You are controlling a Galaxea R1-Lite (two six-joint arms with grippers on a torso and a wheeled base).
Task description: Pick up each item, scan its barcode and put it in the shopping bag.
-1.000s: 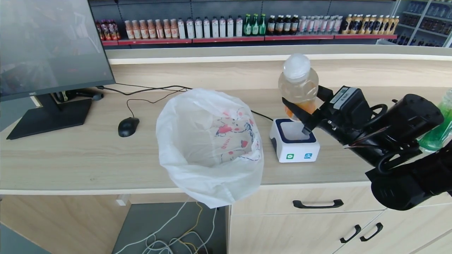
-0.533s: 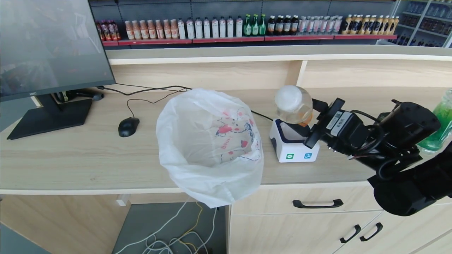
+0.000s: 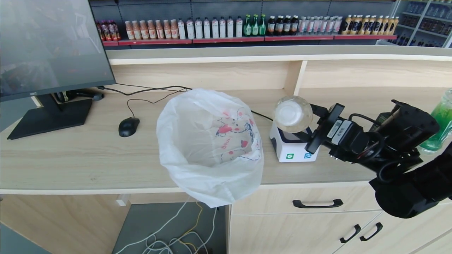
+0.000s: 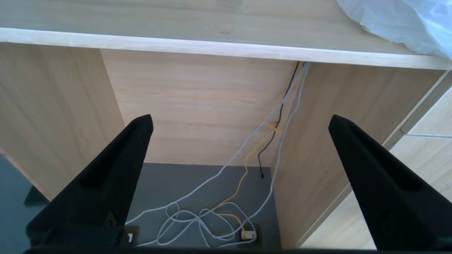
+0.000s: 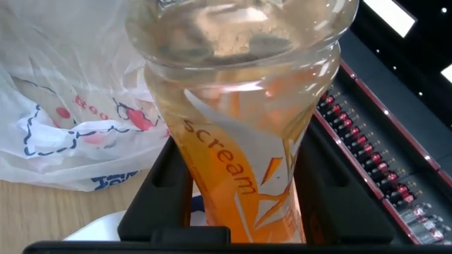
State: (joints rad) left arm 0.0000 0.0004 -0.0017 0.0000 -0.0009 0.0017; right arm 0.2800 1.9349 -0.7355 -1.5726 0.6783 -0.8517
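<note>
The right hand (image 3: 312, 127) is clamped on a clear plastic bottle with an orange label and a pale orange drink inside (image 3: 293, 113). One black finger lies on each side of the label part. The bottle is tilted strongly, so in the head view its round white cap end points toward the camera. It is held in the air just above a small white box scanner with a dark blue top frame (image 3: 293, 151), and I cannot tell if the bottle touches the scanner. The scanner stands on the light wooden tabletop (image 3: 70, 162).

Just beside the scanner, on the robot's left of it, stands a white thin plastic shopping bag with red and blue print (image 3: 219, 183). Its mouth is open upward and its lower part hangs over the front edge of the tabletop. In the right wrist view the bag is seen close behind the bottle.

The left hand (image 4: 240, 123) is low, under the level of the tabletop edge, and its two black fingers are wide apart with nothing between them. Beyond it there are white and yellow cables (image 4: 233, 197) on the dark floor under the tabletop.

Farther to the left on the tabletop lie a black computer mouse (image 3: 128, 126) and a dark flat monitor on a black stand (image 3: 49, 42). A green transparent bottle (image 3: 438, 127) stands at the right edge, well apart from the bag. Rows of drink bottles (image 3: 229, 26) fill a red-edged shelf in the back.
</note>
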